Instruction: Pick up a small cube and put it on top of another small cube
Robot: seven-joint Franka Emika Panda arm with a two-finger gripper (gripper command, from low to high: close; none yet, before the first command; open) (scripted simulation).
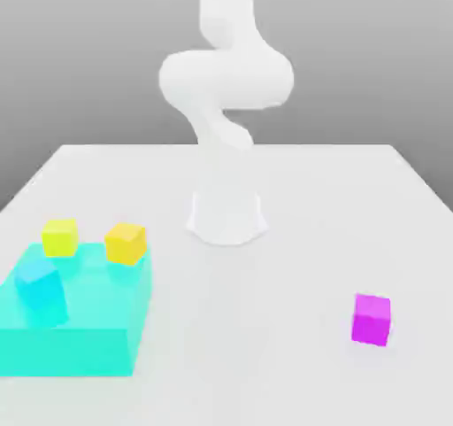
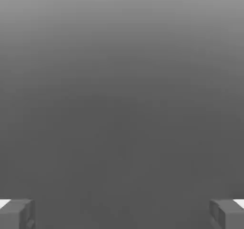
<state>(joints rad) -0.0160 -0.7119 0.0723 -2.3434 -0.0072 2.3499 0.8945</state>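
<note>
Surveying the white surface (image 1: 292, 194) from my remote station, I list the items as follows.

Item one: the magenta cube (image 1: 371, 319), small and plain, sitting flat on the surface near its front edge, toward the exterior view's right. Nothing touches it; it stands well apart from every other object.

Item two: a cyan block (image 1: 97, 327), wide, low and translucent, occupying the front corner of the surface on the exterior view's left.

Item three: a cyan cube (image 1: 41, 290), small and slightly turned, on the cyan block toward its edge on the exterior view's left.

Item four: a yellow cube (image 1: 59, 237), at the far edge of the cyan block, on the exterior view's left of the pair.

Item five: a second yellow cube (image 1: 126, 243), just beside the first without touching it, near the block's far corner on the exterior view's right. The two yellow cubes rest on the block.

Item six: the white arm (image 1: 226, 88), its base planted near the middle of the surface, rising and folding overhead.

Item seven: the claw (image 2: 122, 214), seen from the hand view, its two grey fingertips (image 2: 16, 214) standing wide apart at opposite sides of the picture, with nothing between them. I see plain grey beyond them.
</note>
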